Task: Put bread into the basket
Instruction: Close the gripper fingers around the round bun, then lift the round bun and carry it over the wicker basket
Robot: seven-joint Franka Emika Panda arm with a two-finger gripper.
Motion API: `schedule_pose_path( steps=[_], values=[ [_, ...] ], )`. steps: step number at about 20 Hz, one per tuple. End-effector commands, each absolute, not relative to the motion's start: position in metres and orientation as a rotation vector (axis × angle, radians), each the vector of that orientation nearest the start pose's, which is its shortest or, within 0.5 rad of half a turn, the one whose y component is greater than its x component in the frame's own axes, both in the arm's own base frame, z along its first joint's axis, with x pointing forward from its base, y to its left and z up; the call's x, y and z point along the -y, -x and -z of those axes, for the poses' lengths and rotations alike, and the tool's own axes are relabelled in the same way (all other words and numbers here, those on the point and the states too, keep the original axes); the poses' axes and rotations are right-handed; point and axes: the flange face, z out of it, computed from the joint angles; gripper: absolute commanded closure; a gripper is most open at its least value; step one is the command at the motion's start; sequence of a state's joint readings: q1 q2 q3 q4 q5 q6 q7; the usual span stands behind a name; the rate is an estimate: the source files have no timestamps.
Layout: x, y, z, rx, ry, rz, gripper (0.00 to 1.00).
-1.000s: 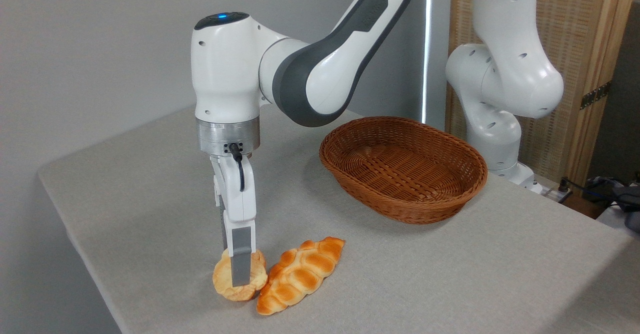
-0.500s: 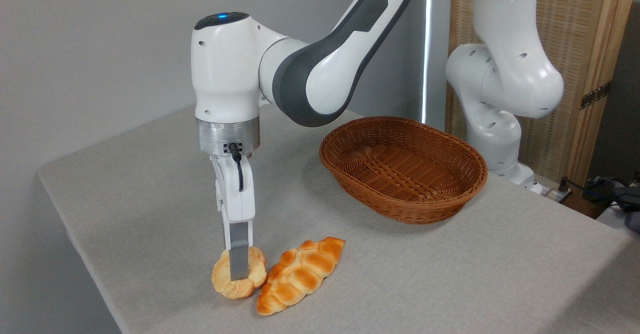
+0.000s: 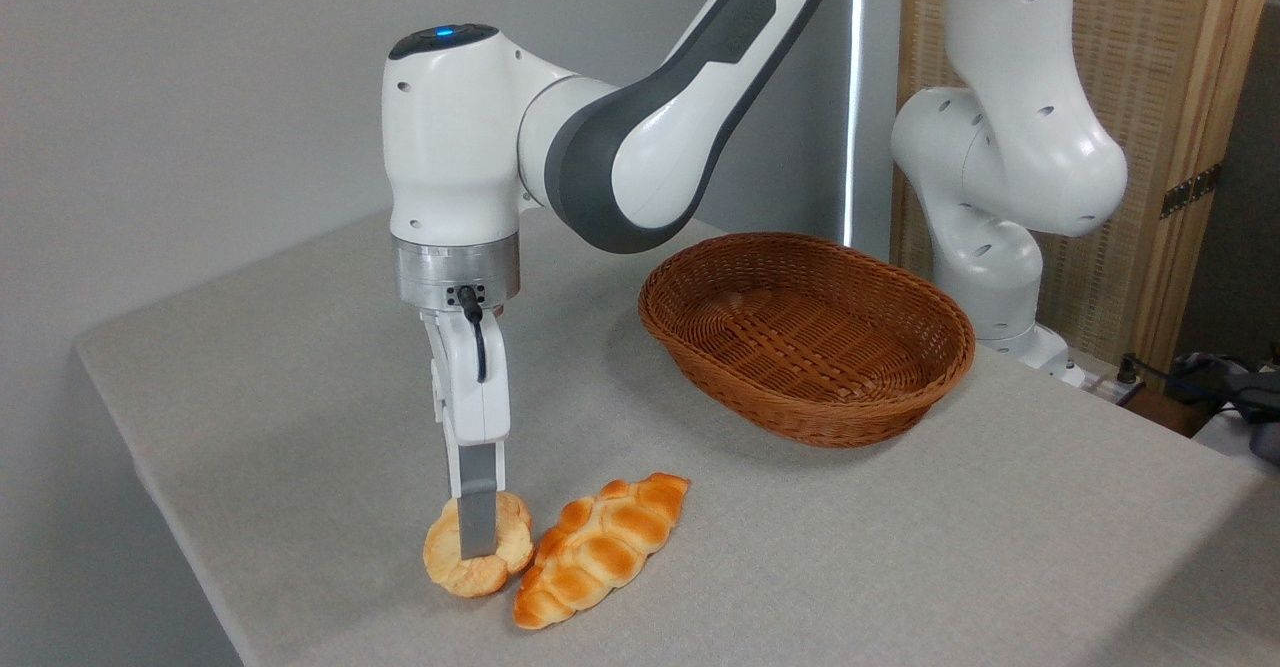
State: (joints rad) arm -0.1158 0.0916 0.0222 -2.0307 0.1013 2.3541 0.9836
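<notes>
Nearest the camera, at the front edge of the bench [image 3: 300, 427], the bread [image 3: 478, 547] sits low on the cloth with the hand [image 3: 478, 532] come down on it from straight above; one grey finger [image 3: 478, 512] crosses the bun's front face and the other is hidden behind, so the hand looks clenched on the bun, though whether the bun is clear of the cloth or just resting on it cannot be told. The bun is roundish, so it has no strong long axis; it seems tipped up on edge, its broad lumpy face turned toward the camera. Just beside it on the right, touching or nearly so, lies a longer braided loaf [image 3: 598, 549], its long axis running from near left to far right, the far tip aimed loosely toward the basket. Farther back and to the right, well apart from both, the basket [image 3: 940, 332] stands with nothing in it, its long side running left to right. So the grasp appears made, while the lift, the carry across the bench and the release into the basket are all left to do.
</notes>
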Motion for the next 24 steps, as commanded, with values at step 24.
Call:
schedule_pose_path(
  steps=[24],
  values=[
    [0.049,-0.505,-0.570,-1.647,2.763,0.046,0.80]
  ],
)
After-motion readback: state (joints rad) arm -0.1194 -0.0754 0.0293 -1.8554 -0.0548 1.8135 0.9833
